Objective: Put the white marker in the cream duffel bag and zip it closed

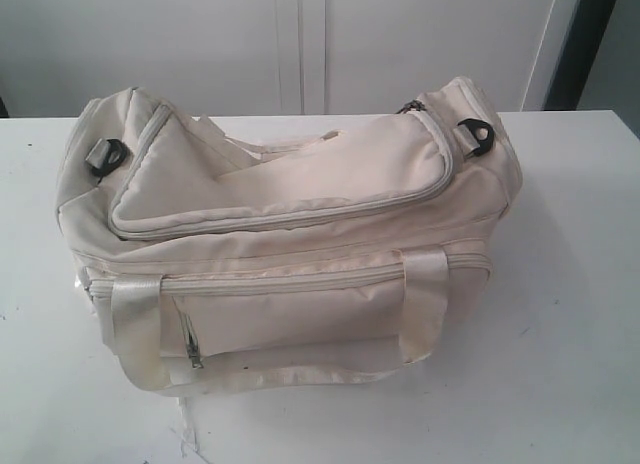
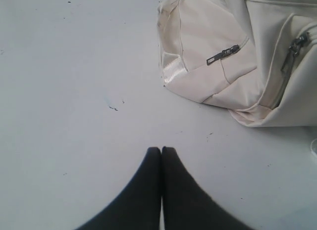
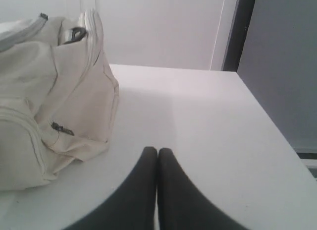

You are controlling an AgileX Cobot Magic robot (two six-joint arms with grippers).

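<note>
— White table (image 1: 560,384) under everything, pale wall panels (image 1: 300,44) behind. What is the left gripper (image 2: 161,150) doing?

— Its two dark fingers (image 2: 143,190) are pressed together tip to tip with nothing between them, and bare tabletop lies beyond.

— And the cream duffel bag (image 1: 320,254) from there?

— Ahead of those tips and off to one side, apart from them. The nearest part is an end corner with a shiny webbing patch (image 2: 173,71) and a metal zip pull (image 2: 223,55) lying flat on the fabric.

— Across the bag itself?

— It sits on its base in the middle of the table. There is a black strap clip (image 1: 105,156) on the end nearer the left gripper. The top flap (image 1: 300,174) lies flat with its zip line running round the edge. A cream handle strap (image 1: 135,334) loops down the front. A second strap clip (image 1: 478,136) is on the end nearer the right gripper.

— The right gripper (image 3: 157,150)?

— Same pose: fingers closed against each other, holding nothing. The bag's end stands ahead of it and to one side, not touching.

— The white marker?

— I cannot tell where it is.
</note>
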